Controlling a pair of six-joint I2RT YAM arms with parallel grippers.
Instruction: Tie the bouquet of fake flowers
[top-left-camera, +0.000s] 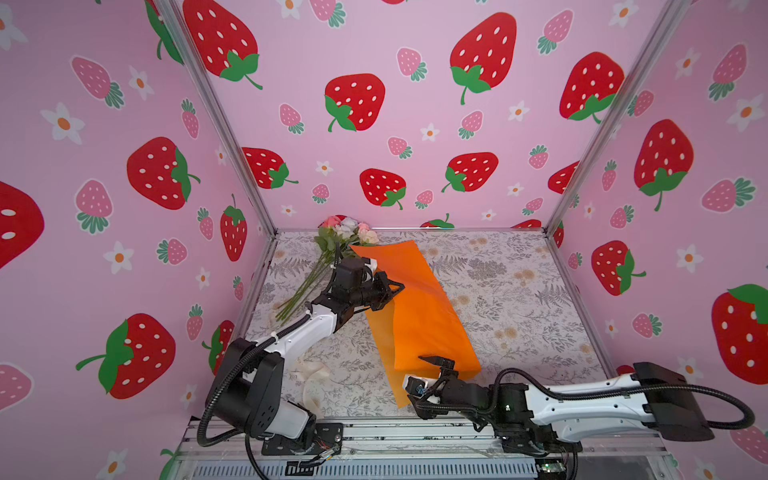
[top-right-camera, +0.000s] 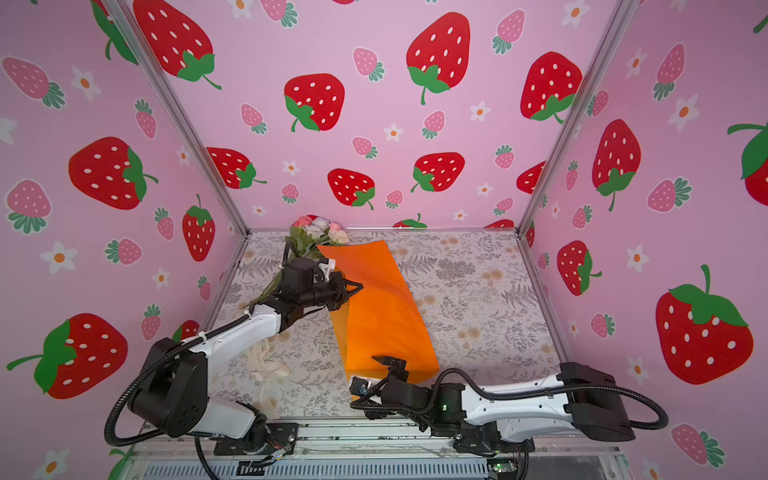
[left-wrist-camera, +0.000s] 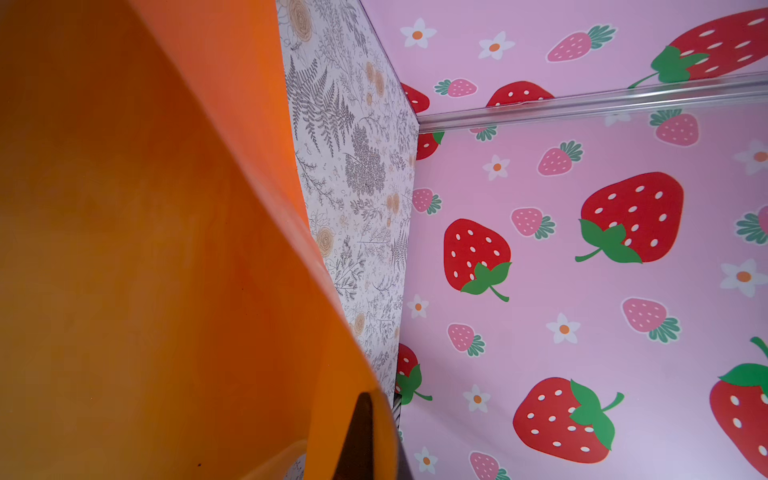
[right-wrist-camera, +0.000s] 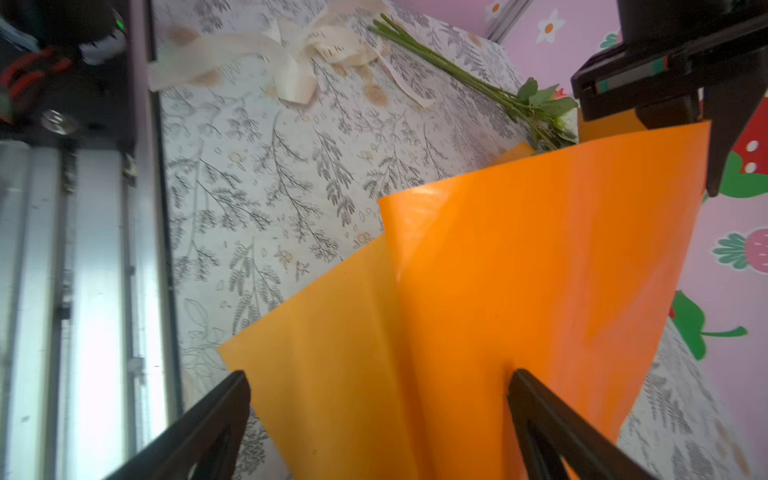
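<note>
Our bouquet of fake flowers (top-left-camera: 341, 235) lies in the table's (top-left-camera: 519, 291) far left corner. Beside it, our left gripper (top-left-camera: 397, 287) pinches the lifted edge of the orange paper (top-left-camera: 419, 316). Our right gripper (right-wrist-camera: 380, 374) stands wide at the paper's near end.

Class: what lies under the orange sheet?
The floral table shows beside the orange sheet, and its own lower layer where it folds. Anything beneath the fold is covered.
</note>
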